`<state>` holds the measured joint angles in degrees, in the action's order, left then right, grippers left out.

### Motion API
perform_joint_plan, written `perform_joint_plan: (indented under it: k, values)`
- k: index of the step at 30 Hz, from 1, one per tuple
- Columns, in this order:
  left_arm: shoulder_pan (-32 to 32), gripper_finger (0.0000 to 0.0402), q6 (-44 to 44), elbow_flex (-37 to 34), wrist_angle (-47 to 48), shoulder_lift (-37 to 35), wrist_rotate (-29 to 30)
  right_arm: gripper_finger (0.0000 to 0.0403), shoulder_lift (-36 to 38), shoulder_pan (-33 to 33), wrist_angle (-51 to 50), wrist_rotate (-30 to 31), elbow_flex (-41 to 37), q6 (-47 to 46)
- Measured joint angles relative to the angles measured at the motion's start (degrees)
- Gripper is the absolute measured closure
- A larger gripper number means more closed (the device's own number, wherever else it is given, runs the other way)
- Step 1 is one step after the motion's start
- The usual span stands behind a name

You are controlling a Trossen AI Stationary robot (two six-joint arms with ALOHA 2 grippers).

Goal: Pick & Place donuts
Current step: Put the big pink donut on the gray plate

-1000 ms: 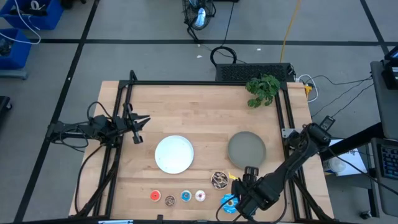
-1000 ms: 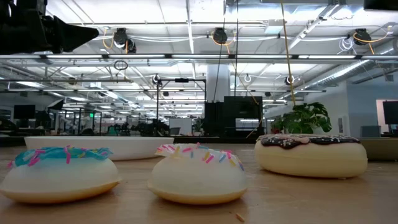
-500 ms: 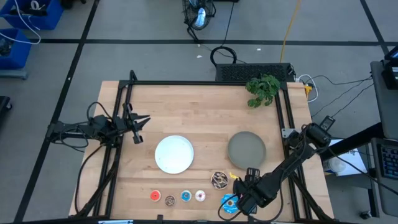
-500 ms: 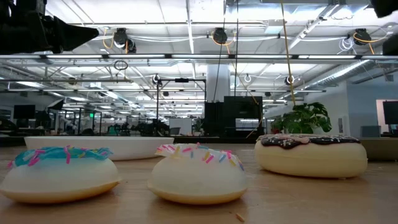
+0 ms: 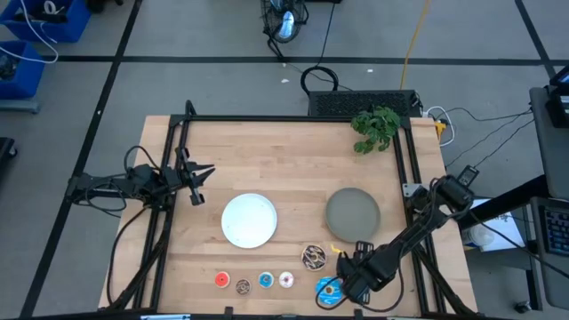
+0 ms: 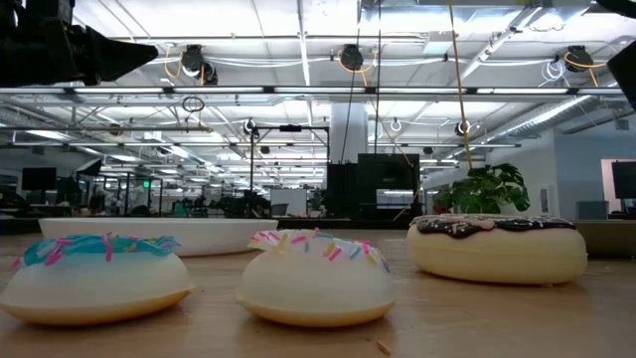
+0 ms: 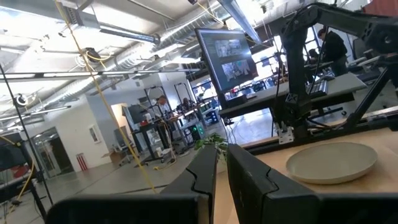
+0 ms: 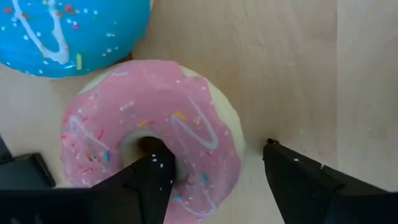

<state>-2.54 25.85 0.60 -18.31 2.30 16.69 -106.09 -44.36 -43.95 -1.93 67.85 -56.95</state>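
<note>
In the right wrist view my open right gripper [image 8: 217,180] points down over the pink donut [image 8: 186,124], which lies flat on the table. One finger [image 8: 152,177] is in the donut's hole and the other [image 8: 298,180] stands outside its rim. The blue sprinkled donut [image 8: 68,31] [image 5: 327,289] lies just beside it. The chocolate sprinkled donut [image 5: 313,258] [image 6: 497,249] sits nearby. Four tiny donuts line the near edge: red [image 5: 221,280], brown [image 5: 243,285], blue [image 5: 266,281] and white-pink [image 5: 286,281]. My left gripper [image 5: 200,173] waits, slightly open, at the table's left side. My right gripper comes at the pink donut from above, with one finger [image 8: 155,168] down in the hole and the other outside the ring's side [image 8: 227,149]. I cannot tell whether either finger touches the donut. The donut rests flat on the table.
A white plate [image 5: 249,220] and a grey plate [image 5: 353,212] lie mid-table. A green plant [image 5: 375,127] stands at the far right corner. A black frame [image 5: 178,142] borders the table's left, far and right sides. Bare wood lies between the plates and the far edge.
My right gripper has come down toward the table. Its arm now shows lower at the low view's right edge. The donuts have stayed in place.
</note>
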Motion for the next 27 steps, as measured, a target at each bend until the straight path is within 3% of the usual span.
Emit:
perform_joint_plan:
  k: [10, 19, 27]
  values:
    - [0.0, 0.0355, -0.5, 0.0, 0.1, 0.0, 0.0, 0.0193, 0.0, 0.0, 2.7, -2.7, -3.9, -0.4]
    - [0.0, 0.0355, -1.0, 0.0, 0.1, 0.0, 0.0, 0.0315, 1.7, 1.1, 3.0, -3.1, -3.9, 2.1]
    - [0.0, 0.0355, -1.1, 0.0, 0.2, 0.0, 0.2, 0.0393, 13.4, 2.7, 1.9, -4.3, -4.1, 0.4]
